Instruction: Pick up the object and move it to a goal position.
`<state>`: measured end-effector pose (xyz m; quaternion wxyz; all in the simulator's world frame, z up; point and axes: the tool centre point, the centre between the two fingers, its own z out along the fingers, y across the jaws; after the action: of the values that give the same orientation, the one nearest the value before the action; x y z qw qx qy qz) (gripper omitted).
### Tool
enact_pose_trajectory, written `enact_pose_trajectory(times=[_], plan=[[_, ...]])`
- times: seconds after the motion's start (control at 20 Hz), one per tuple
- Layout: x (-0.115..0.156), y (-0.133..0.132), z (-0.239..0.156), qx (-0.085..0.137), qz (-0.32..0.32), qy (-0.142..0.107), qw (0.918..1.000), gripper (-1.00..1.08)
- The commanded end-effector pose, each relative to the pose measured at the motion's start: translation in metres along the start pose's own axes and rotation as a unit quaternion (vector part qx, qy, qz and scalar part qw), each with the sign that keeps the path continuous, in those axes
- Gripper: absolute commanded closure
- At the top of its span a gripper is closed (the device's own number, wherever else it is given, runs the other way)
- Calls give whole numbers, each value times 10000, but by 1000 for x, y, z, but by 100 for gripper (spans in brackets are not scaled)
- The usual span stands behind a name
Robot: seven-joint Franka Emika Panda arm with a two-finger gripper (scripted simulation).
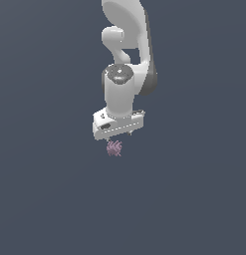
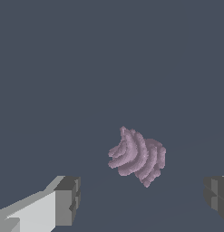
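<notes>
Fingers [image 2: 70, 199] spread above object [image 2: 137, 156] on dark grey-blue surface [image 2: 63, 68]

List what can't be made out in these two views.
- Gripper fingers: exterior view, hidden under the hand body.
- Fingers: wrist view, cut off by the frame edges.
- Object: exterior view, too small to read its shape or whether it touches the ground.
- Goal position: no marker in either view.

A flat, plain slate-blue surface [image 1: 50, 199] fills the exterior view from edge to edge, with no seams, edges or markings visible. The only thing lying on it is the object [image 1: 114, 148], a small pale pink-purple ridged, spiky lump slightly below the centre of the frame. The wrist view shows the object [image 2: 137, 156] against the same bare surface [image 2: 86, 59].
</notes>
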<state>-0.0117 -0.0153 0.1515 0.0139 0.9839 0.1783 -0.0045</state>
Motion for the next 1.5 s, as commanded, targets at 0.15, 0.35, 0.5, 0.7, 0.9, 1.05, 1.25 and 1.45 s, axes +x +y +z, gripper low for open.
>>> enact_pose_trajectory(times=[0.15, 0.35, 0.5, 0.7, 0.9, 1.05, 1.25, 1.45], plan=[[-2, 3, 8, 6, -722, -2, 9974, -92], [-3, 5, 13, 12, -1240, -1, 9923, -92], [-4, 7, 18, 18, -1627, 2, 9867, -92], [-5, 9, 23, 26, -2139, 8, 9769, -92], [-6, 11, 28, 35, -2644, 17, 9644, -92], [-7, 12, 32, 42, -3019, 26, 9533, -92], [-8, 14, 37, 51, -3511, 40, 9363, -92], [-10, 15, 42, 59, -3993, 58, 9168, -92]])
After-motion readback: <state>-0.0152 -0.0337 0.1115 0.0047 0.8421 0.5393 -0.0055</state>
